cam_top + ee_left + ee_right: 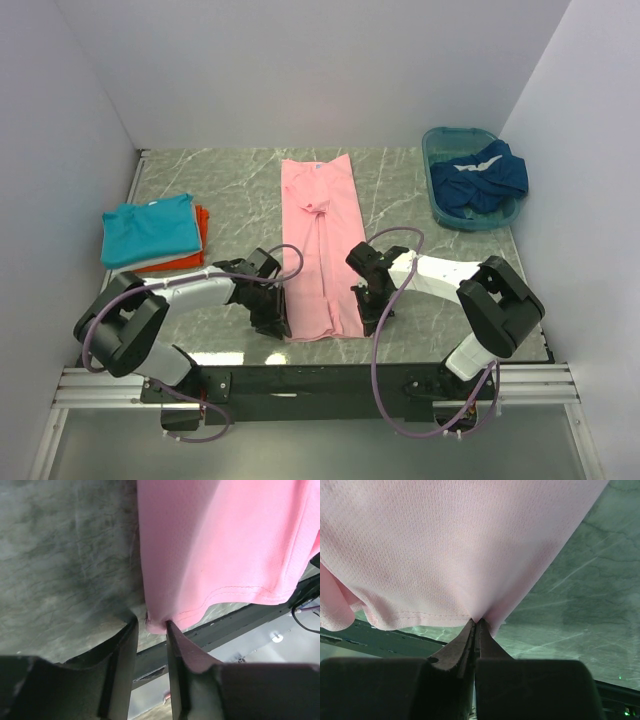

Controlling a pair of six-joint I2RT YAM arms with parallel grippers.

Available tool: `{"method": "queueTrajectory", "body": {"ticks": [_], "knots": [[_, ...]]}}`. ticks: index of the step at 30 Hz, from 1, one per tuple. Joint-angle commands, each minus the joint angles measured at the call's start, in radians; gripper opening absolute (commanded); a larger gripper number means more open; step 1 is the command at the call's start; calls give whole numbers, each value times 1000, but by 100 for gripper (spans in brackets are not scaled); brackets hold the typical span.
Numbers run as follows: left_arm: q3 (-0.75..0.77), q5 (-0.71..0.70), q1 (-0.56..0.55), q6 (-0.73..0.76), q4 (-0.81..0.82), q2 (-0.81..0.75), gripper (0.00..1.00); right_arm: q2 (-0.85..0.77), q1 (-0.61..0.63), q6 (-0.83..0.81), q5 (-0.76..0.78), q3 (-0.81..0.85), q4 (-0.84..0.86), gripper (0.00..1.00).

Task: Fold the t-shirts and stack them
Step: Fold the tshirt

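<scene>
Right gripper [475, 621]: pinched tight on pink t-shirt [460, 545] hem, right at its tips.
Left gripper [151, 626]: narrow gap, pink t-shirt corner between tips.

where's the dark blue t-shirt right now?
Top view: the dark blue cloth t-shirt with white trim lies crumpled in the teal plastic basin at the far right corner, right of the pink t-shirt.

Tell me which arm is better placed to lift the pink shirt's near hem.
Right. The right tool is shut on a hem corner of the pink shirt; the left tool stands open around the other corner.
</scene>
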Motion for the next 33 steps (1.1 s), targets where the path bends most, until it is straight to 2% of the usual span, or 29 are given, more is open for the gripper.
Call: {"method": "queueTrajectory", "body": {"ticks": [1, 10, 15, 25, 33], "knots": [[1, 3, -5, 26, 40, 26, 35, -2, -1, -2, 39, -14, 21, 0], [-5, 16, -5, 36, 68, 66, 22, 3, -1, -4, 38, -12, 21, 0], [0, 7, -6, 41, 68, 73, 0, -8, -3, -1, 50, -9, 15, 0], [12, -59, -6, 29, 48, -68, 0, -75, -3, 19, 90, 20, -48, 0], [75, -77, -6, 63, 4, -69, 0, -108, -1, 28, 157, 87, -115, 0]]}}
